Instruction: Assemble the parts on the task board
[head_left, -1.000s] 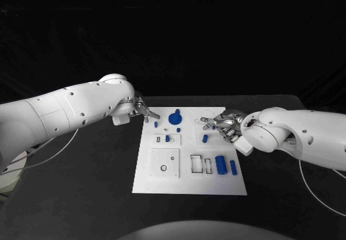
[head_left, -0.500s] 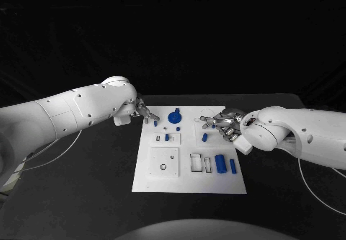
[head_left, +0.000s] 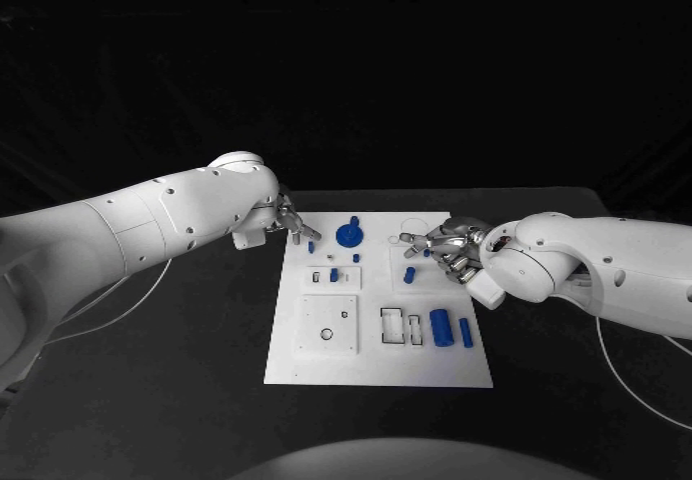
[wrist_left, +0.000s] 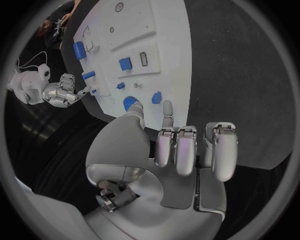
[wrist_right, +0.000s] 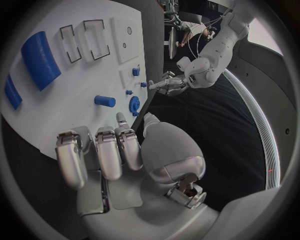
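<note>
task board (head_left: 378, 365): white plate lying flat mid-table on the black table (head_left: 173, 400), long side running away from the robot

left hand (head_left: 289, 224): hovering at the board's far left corner, fingers curled in loosely, nothing in them as far as I can see

right hand (head_left: 444, 250): over the board's far right edge, fingers spread a bit, not holding anything

parts: blue gear-like piece (head_left: 349, 237) up near the far end, small blue peg (head_left: 410, 276) by the right hand, big blue cylinder (head_left: 441, 328) and a slimmer blue bar (head_left: 466, 334) lying near the right edge

writing: can't make out any labels or brands on the board
</note>
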